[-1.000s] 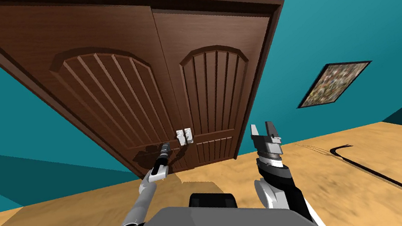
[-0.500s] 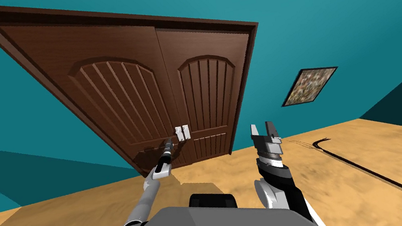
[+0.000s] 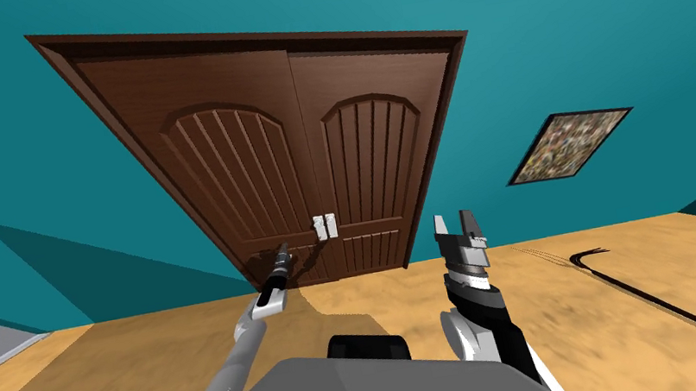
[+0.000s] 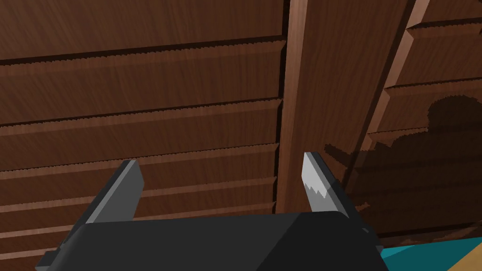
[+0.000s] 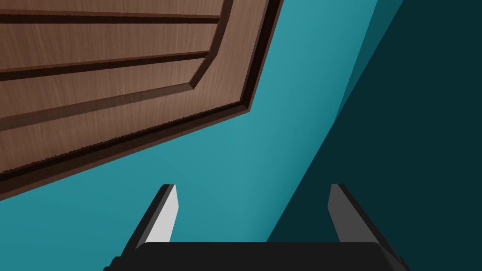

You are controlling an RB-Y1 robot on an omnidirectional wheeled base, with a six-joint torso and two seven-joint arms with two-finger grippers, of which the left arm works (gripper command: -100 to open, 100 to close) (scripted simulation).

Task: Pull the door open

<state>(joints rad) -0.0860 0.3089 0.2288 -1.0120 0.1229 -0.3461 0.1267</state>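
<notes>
Teal wall (image 3: 571, 13) and tan wood-grain floor (image 3: 662, 313) frame the dark brown wooden double door (image 3: 279, 156), shut, small white handles (image 3: 326, 226) at its seam. The left gripper (image 4: 219, 159) gapes wide and empty before the left leaf's lower slats; the right gripper (image 3: 452, 220) stands raised, equally wide.

Picture frame (image 3: 570, 145) right of door (image 3: 245, 161)

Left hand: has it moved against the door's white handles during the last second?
Yes, slightly: the left hand now lies farther to the left of the white handles than before.
</notes>
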